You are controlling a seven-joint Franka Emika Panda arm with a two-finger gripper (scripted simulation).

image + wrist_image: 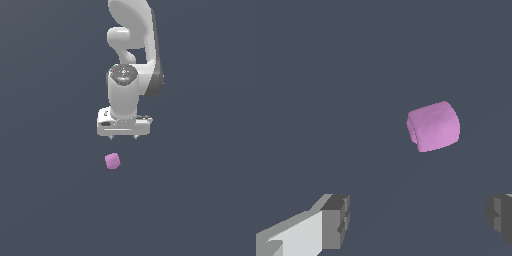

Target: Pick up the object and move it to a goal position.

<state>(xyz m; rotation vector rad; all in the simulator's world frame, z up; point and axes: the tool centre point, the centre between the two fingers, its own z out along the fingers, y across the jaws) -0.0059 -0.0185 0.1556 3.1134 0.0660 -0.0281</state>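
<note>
Exterior view shows the white Panda gripper [123, 136] hanging from the upright arm, pointed down at a flat dark grey-blue floor [200, 210], with the small pink-purple matte lump [112, 161] lying on that floor below the hand in the picture and a little toward the exterior view's left. The two are clearly apart; nothing is held.

Wrist view gives the relation that matters. The two grey finger pads [336, 222] stand wide apart at the edges of the picture, so the gripper [418, 220] is spread open and empty, and the pink-purple lump [433, 126] does not lie between the pads: it sits out ahead of the line that joins them, nearer the pad that is only partly in frame. Up close it reads as a rounded, slightly barrel-like block (one end shows a folded lobe), its longer side running roughly along the line between the pads.

My judgement: the approach is not finished. The hand needs a sideways shift to bring the lump between the fingers, then a descent, before closing. No goal marker is visible in either view.
</note>
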